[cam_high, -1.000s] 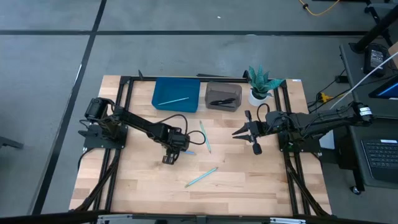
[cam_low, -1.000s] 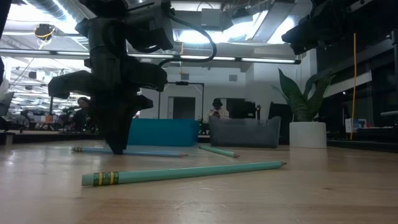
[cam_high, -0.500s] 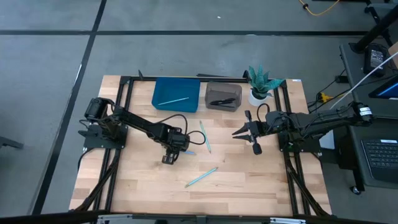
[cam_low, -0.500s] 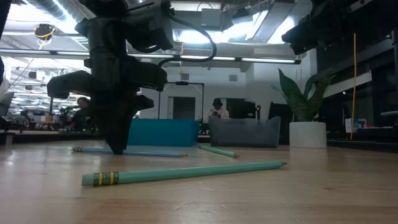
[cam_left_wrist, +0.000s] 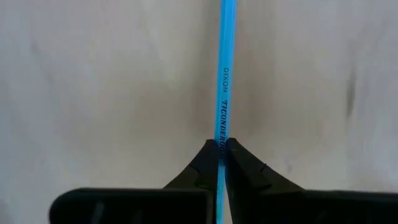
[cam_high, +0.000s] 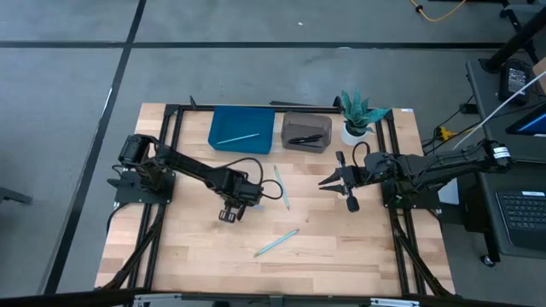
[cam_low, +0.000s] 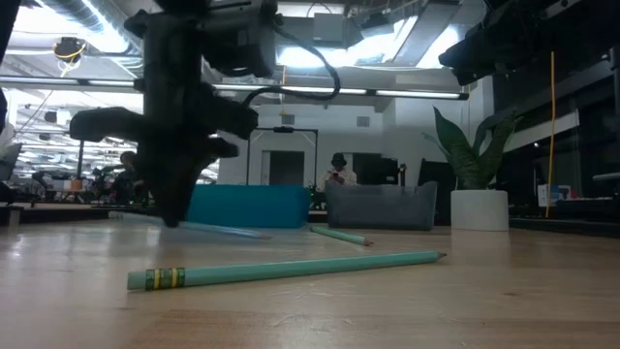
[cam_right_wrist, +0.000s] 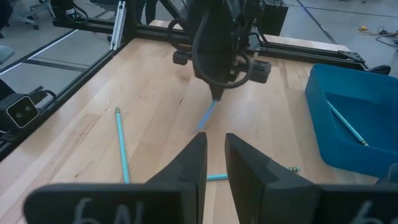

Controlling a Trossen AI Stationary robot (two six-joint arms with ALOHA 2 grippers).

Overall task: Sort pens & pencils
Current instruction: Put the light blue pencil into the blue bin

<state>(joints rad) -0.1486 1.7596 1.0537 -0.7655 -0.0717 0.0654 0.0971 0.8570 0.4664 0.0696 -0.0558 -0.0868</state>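
We cannot see the gripped pencil's (cam_left_wrist: 222, 93) far end, cut off in the wrist view. It is thin, light blue, with printed lettering. The left gripper (cam_high: 230, 211), mid-table, is clamped on it. The right gripper (cam_high: 328, 182) waits a little right of mid-table, fingers slightly parted, holding nothing.

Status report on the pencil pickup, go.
Left tool shut on a light-blue pencil, lifting one end off the table. Right tool idle mid-table, empty. Two pencils loose on the wood. Nothing in the way.

Blue bin (cam_high: 242, 128), grey bin (cam_high: 306, 130), potted plant (cam_high: 357, 113)
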